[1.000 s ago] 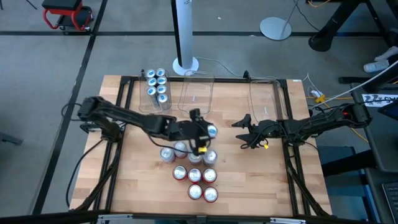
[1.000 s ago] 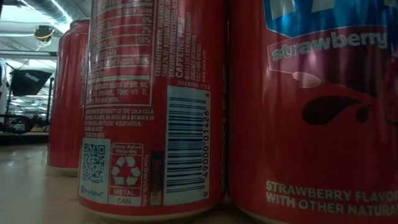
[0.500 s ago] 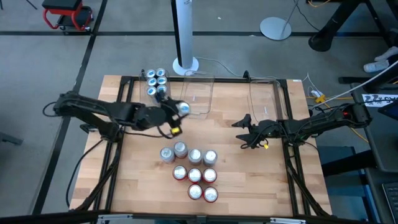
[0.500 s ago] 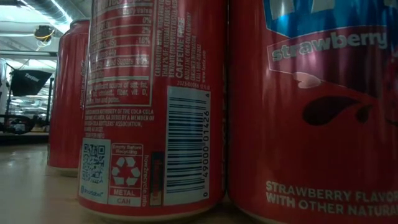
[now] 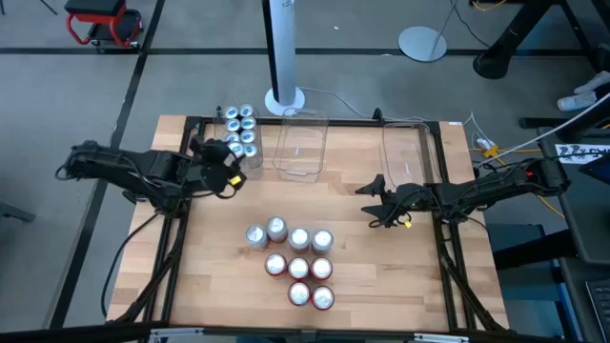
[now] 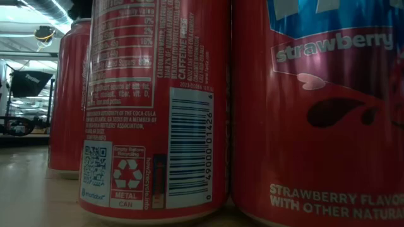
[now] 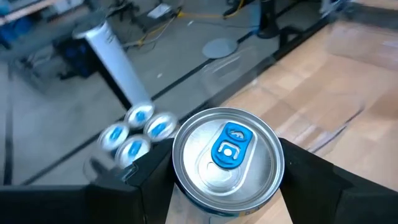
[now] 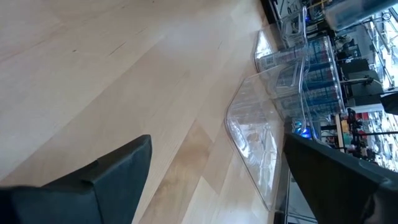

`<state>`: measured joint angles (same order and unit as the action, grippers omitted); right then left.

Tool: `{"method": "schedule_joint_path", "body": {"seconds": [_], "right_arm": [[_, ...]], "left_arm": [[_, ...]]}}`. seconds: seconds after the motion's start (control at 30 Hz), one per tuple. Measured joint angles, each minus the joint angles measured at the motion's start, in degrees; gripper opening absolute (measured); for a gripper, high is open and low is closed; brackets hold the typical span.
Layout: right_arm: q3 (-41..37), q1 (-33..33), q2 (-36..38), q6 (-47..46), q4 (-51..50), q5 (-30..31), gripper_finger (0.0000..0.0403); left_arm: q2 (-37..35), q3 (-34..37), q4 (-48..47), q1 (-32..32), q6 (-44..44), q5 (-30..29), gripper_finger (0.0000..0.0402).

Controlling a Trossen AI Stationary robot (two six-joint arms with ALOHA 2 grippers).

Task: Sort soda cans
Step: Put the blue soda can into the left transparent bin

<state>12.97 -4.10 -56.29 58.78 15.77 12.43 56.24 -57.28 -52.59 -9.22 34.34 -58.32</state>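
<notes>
My left gripper [image 5: 219, 160] [image 7: 227, 186] is shut on a silver-topped soda can with a blue tab [image 7: 227, 155]. It hovers at the near-left corner of the left clear tub [image 5: 240, 133], which holds several blue-tab cans [image 7: 134, 134]. Several silver-grey cans [image 5: 288, 234] stand upright in a row mid-table, with several red cans [image 5: 299, 281] just nearer. The low view shows red cans [image 6: 158, 107] close up. My right gripper [image 5: 374, 204] [image 8: 217, 180] is open and waits right of centre. My left gripper pinches the can between its two fingers [image 7: 143, 180], one on each side of the side wall just below the top rim [image 7: 180, 186]. The can is tipped well over in the hold, its top toward the wrist camera, lifted clear of the table. Its lower part is hidden.
Two more clear tubs stand along the far edge, one in the middle [image 5: 301, 148] and one to the right [image 5: 405, 152] [image 8: 261, 124]. A white pole base [image 5: 284, 98] stands beyond the far edge. Bare wood lies at the table's near left and near right.
My left gripper has carried the blue-tab can from the far side of the can group toward the table's far left, passing the middle tub, to the near-left corner of the left tub. It has stayed shut on the can. The other cans have not moved.
</notes>
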Motion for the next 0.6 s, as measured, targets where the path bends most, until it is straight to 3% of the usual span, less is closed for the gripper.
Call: {"method": "schedule_joint_path", "body": {"seconds": [0.37,0.6], "right_arm": [[0.0,0.0,0.0,0.4,0.2,0.0,0.0367],[0.0,0.0,0.0,1.0,0.3,0.0,0.0367]], "left_arm": [[-2.3,9.2,-0.6,7.7,6.1,0.7,0.0229],[-2.3,13.7,3.8,10.7,6.0,1.3,0.0229]]}}
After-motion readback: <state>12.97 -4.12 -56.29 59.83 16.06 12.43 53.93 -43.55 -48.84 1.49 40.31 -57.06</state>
